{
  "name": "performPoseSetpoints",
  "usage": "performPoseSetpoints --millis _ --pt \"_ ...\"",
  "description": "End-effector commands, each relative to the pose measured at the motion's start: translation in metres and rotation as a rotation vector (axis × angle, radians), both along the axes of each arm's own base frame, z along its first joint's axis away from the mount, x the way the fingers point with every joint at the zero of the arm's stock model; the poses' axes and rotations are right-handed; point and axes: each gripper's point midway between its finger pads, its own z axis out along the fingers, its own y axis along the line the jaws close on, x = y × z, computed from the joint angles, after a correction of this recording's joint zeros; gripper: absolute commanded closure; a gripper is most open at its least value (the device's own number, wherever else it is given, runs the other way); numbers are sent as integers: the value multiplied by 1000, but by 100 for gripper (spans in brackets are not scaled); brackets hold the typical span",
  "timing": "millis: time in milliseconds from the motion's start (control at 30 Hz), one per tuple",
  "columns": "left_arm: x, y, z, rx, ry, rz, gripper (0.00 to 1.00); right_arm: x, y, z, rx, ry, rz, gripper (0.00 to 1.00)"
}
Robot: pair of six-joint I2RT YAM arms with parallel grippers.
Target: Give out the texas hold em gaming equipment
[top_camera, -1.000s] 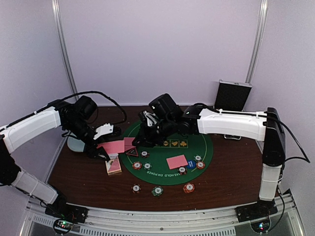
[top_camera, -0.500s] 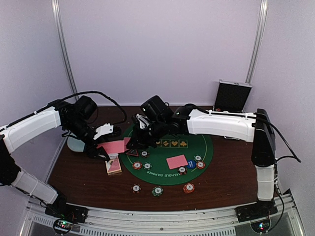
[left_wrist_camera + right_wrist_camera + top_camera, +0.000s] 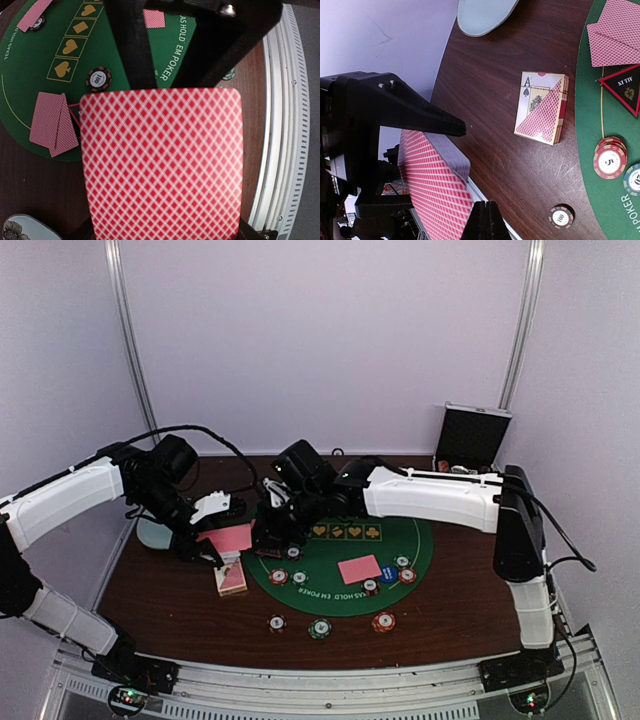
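Over the mat's [image 3: 405,540] left edge, left gripper [image 3: 208,528] is clamping the deck [image 3: 162,165], backs up, long axis pointing at right gripper [image 3: 272,530]. That one is hovering just beside it, fingertips together, empty. I reckon it needs opening first.

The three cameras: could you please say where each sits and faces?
Top external: high behind, looking down at the green mat; left arm and right arm show.
Left wrist: looking down past its fingers at the held card deck.
Right wrist: over the mat edge, facing the left arm's fingers; its own fingers show.
Wrist views share that deck.
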Motion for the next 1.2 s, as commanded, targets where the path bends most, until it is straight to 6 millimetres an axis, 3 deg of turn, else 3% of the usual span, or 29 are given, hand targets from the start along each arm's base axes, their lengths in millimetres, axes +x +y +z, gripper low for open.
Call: performPoseSetpoints --millis 0,500,700,967,1167 --pt "4 -6 9 -29 -29 -17 100 -3 10 13 31 -4 16 100" --pt "5 -7 11 -30 -31 -14 100 -2 12 -4 -27 15 28 100" --pt "6 -7 11 -31 -29 -10 100 -2 12 2 -11 8 31 100" --pt "5 -6 11 -29 -35 -15 100 10 -19 17 -19 -24 -18 100" --pt "5 -7 9 -31 -28 -14 100 6 -12 18 6 5 -3 100"
